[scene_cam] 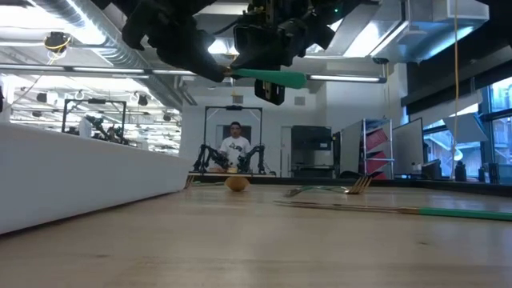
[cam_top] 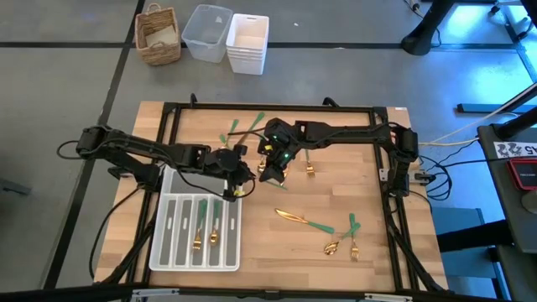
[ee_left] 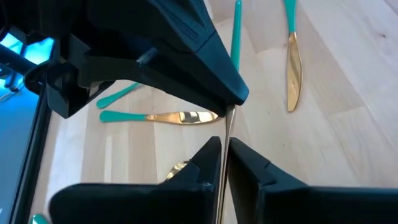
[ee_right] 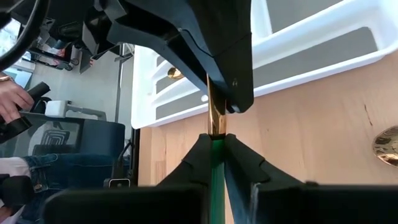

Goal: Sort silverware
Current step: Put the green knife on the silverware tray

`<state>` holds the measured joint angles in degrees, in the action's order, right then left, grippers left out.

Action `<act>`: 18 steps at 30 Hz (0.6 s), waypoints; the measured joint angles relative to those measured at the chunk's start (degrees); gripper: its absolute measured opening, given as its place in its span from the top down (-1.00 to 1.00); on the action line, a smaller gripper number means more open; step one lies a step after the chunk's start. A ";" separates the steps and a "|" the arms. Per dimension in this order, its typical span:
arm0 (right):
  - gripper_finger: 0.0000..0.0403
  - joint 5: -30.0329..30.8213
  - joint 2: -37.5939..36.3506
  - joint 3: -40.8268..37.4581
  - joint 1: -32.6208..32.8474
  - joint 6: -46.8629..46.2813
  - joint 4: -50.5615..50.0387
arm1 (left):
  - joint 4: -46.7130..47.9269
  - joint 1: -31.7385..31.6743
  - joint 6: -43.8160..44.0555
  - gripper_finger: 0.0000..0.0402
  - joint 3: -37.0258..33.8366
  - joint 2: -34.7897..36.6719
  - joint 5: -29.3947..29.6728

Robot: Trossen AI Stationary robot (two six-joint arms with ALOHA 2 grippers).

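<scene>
Both grippers' fingers [ee_right: 214,155] clench one utensil [ee_right: 215,180] mid-handover; a few pieces lie in the tray [cam_top: 168,252], several remain on the desk [cam_top: 377,252]

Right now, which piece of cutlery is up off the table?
The green-handled piece held between both grippers, left gripper and right gripper, above the tray's corner. All others lie flat.

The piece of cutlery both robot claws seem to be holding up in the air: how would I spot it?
Start at the white tray on the wooden table, then look just past its far right corner, where the two arms meet. Held between the left gripper and right gripper is one gold utensil with a green handle, the only piece off the table.
</scene>
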<state>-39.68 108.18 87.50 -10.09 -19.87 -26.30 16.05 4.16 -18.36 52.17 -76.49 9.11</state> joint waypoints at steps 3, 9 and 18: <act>0.85 0.31 0.00 0.00 0.00 0.15 0.00 | 0.11 0.00 2.00 0.93 -0.01 0.00 0.01; 0.62 1.86 0.00 0.00 0.00 0.17 0.40 | 0.26 0.01 3.82 0.93 -0.01 0.13 -0.03; 0.26 0.63 0.00 1.87 -0.08 0.23 1.71 | 4.87 0.32 7.67 0.93 -0.05 0.47 -0.01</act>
<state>-39.05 108.18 89.38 -10.17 -19.64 -24.59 20.93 4.48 -10.69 52.12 -76.01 9.10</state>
